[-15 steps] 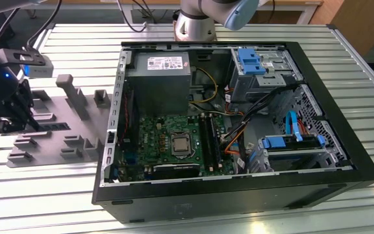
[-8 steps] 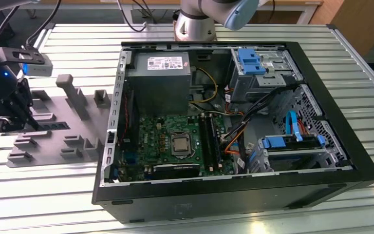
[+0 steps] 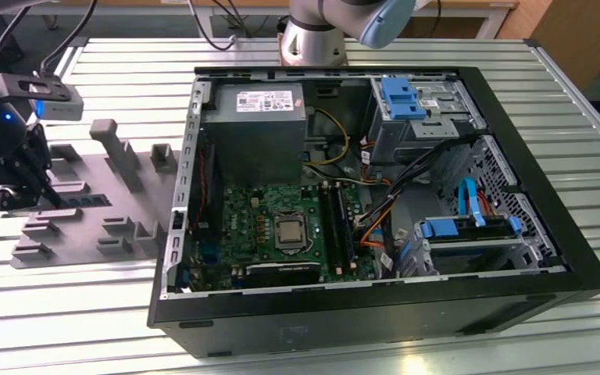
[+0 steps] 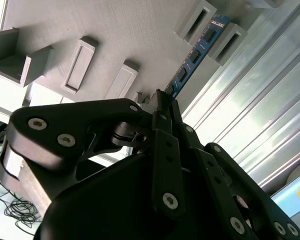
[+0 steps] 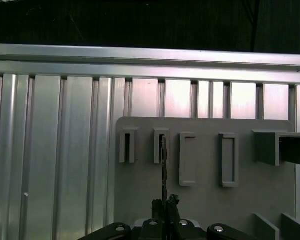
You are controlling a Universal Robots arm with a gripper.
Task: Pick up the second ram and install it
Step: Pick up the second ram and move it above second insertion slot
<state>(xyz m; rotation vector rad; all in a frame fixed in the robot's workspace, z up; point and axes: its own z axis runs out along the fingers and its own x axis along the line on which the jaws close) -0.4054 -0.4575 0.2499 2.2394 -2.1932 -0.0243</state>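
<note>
the robot arm's base stands beyond an open computer case, and its wrist end hangs at the exterior view's left, low over a grey holder plate on the slatted metal table. the gripper points down at the plate, its two fingers drawn close together and pinching the near end of the second ram. the blue-green stick stands on edge, its far end among slotted grey holder blocks, well apart from the case.

Slatted metal table; computer case; holder plate
</note>
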